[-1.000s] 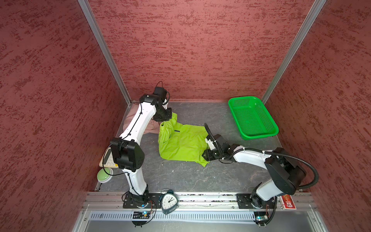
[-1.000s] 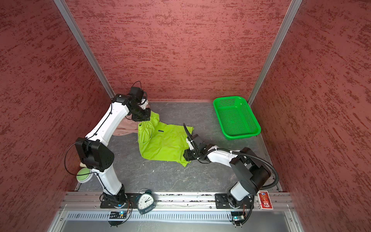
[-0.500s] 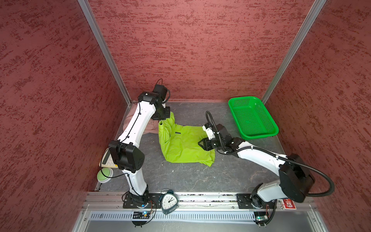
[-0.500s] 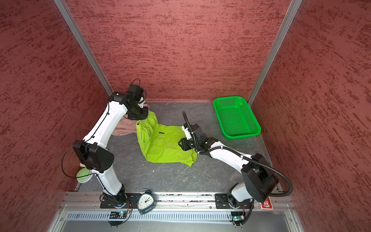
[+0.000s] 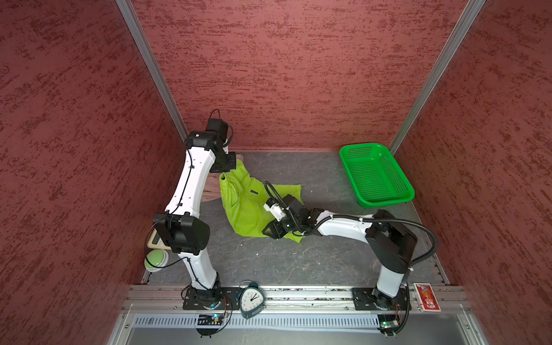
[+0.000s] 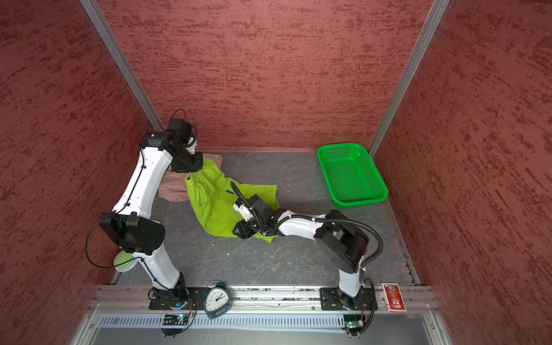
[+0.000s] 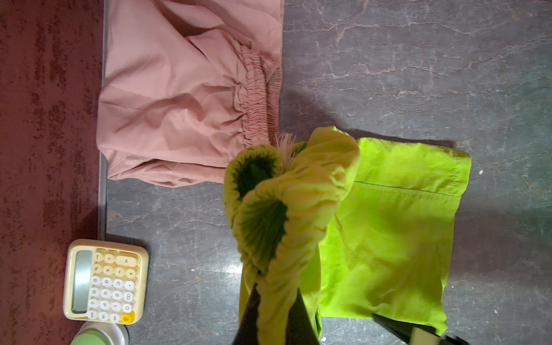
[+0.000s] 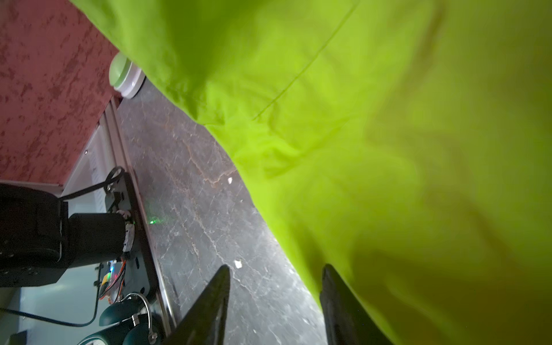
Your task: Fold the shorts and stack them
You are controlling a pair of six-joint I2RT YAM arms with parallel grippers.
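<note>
Nearest the front rail stand a teal alarm clock [image 5: 252, 300] and a red card box [image 5: 426, 296]. Neither has a part in the job. Further in on the left side, a green-domed white puck [image 5: 156, 259] and a cream calculator [image 7: 104, 282] sit against the wall.

Next comes the right gripper [image 8: 276, 267], low over the grey table [image 5: 298, 263] at the near hem of the lime green shorts [image 5: 248, 209]. Its jaws stand apart with bare table showing between them. One finger lies right against the cloth edge, but nothing is pinched, so this pincer holds nothing.

The lime green shorts lie mid-table, one leg spread flat toward the right and the rest rising toward the back left. There the left gripper [image 7: 276, 316] is clamped on the bunched waistband [image 7: 268, 191] and holds that end off the table.

Just behind it, in the far left corner, the dusty pink shorts [image 7: 179, 98] lie in a compact, roughly squared shape that looks already folded. The lime waistband hangs just beside their elastic edge. The bright green perforated basket [image 5: 385, 200] sits well apart at the far right, with nothing in it.

By my reading the task is about half done. The pink pair appears finished, while the lime pair is not yet folded. It has yet to be doubled over and set on top of the pink pair.
</note>
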